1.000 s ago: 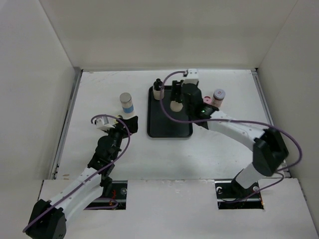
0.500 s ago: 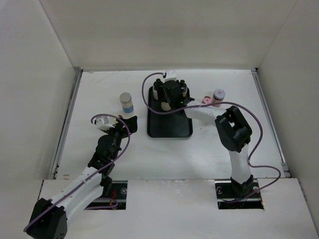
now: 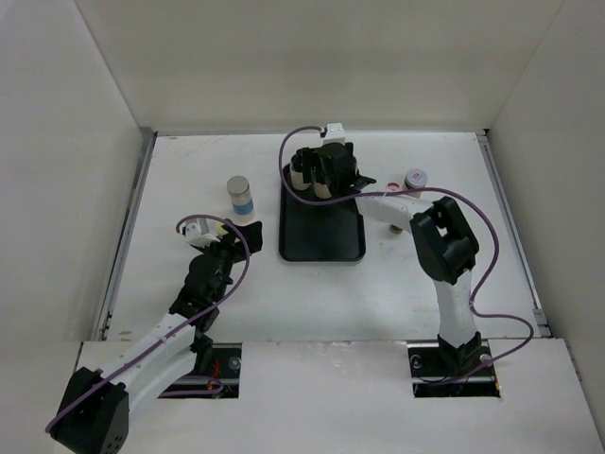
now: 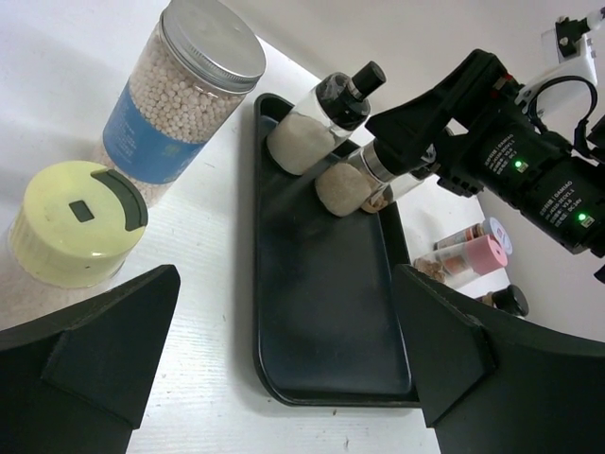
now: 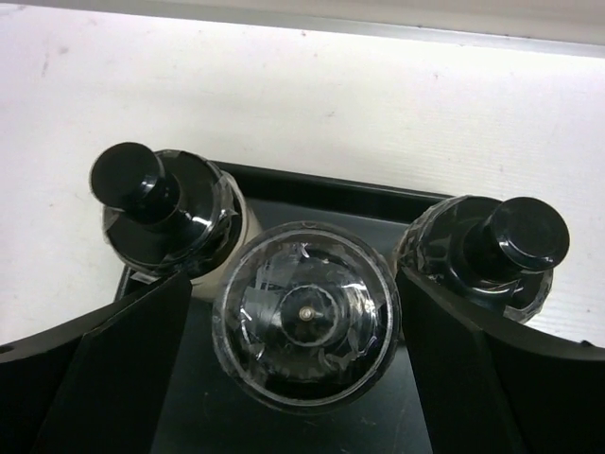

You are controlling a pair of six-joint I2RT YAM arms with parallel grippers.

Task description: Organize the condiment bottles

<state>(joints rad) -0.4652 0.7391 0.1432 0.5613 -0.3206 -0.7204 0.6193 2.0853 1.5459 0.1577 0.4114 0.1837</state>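
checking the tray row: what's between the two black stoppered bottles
Right wrist view: a third bottle, seen from above, stands between the left stoppered bottle and the right stoppered bottle.

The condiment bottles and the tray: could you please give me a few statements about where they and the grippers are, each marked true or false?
1. The blue-labelled jar stands on the table, outside the tray. True.
2. The left gripper holds the yellow-capped jar. False: its fingers are spread with nothing between them, and the jar stands beside it.
3. Three bottles are at the tray's far end. True.
4. The pink-capped bottle is in the tray. False: it lies on the table, right of the tray.
5. The right gripper is over the tray's near end. False: it is over the far end.
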